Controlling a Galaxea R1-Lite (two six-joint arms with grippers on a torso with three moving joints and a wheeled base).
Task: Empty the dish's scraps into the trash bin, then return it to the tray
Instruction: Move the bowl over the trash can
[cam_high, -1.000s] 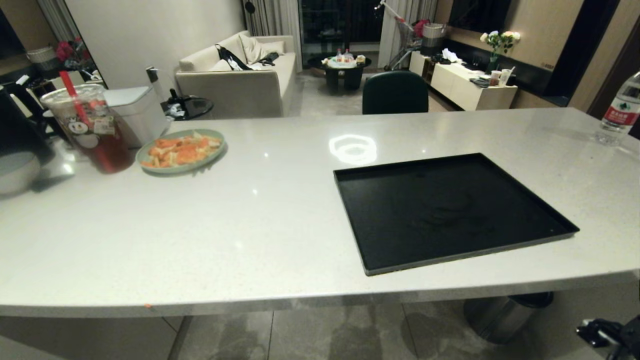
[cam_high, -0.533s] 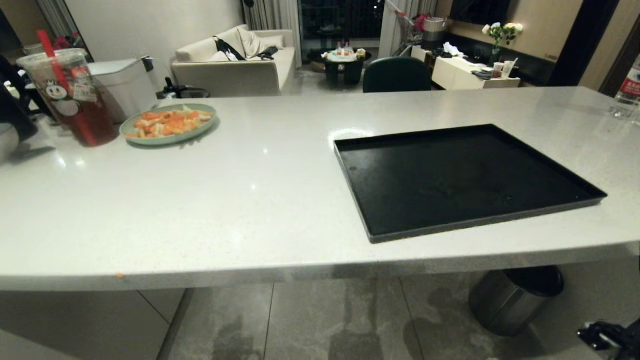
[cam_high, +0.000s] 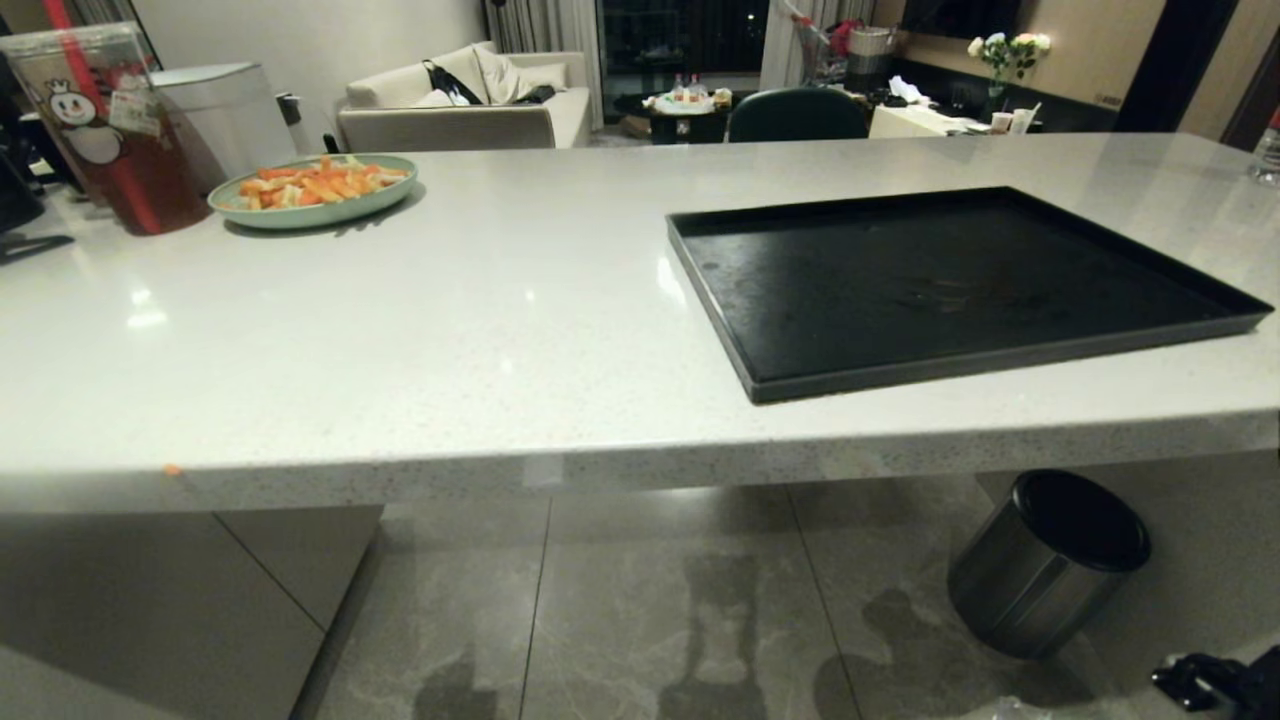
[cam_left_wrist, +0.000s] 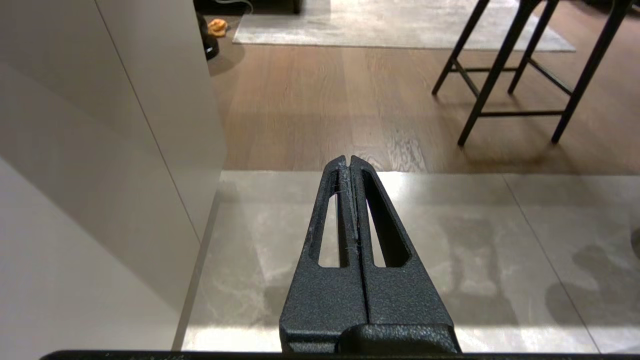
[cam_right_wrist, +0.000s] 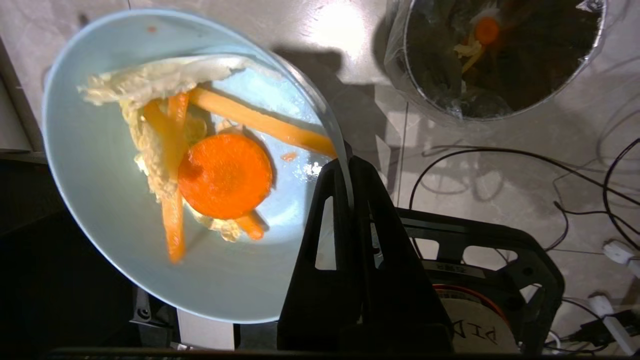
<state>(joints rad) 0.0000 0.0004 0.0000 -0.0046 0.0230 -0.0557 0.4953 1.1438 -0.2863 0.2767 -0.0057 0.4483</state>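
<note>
The right pincer (cam_right_wrist: 345, 155) pinches the rim of the small round pale blue plastic bowl (cam_right_wrist: 100, 210), with orange carrot and pale vegetable scraps (cam_right_wrist: 220, 175) inside, near the bag-lined shiny metal bin (cam_right_wrist: 495, 100). Nothing is tipped out yet. The left pincer (cam_left_wrist: 350, 160) is pressed together, idle. Farther off, the flat black rectangular tray (cam_high: 960, 290) waits on the countertop (cam_high: 450, 340).

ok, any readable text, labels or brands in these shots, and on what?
"PI" plus an unclear character: round white label beside the right gripper.
Drink cup sticker: too small to read; snowman drawing only.
Strip label: blurred.
Nothing else readable.
</note>
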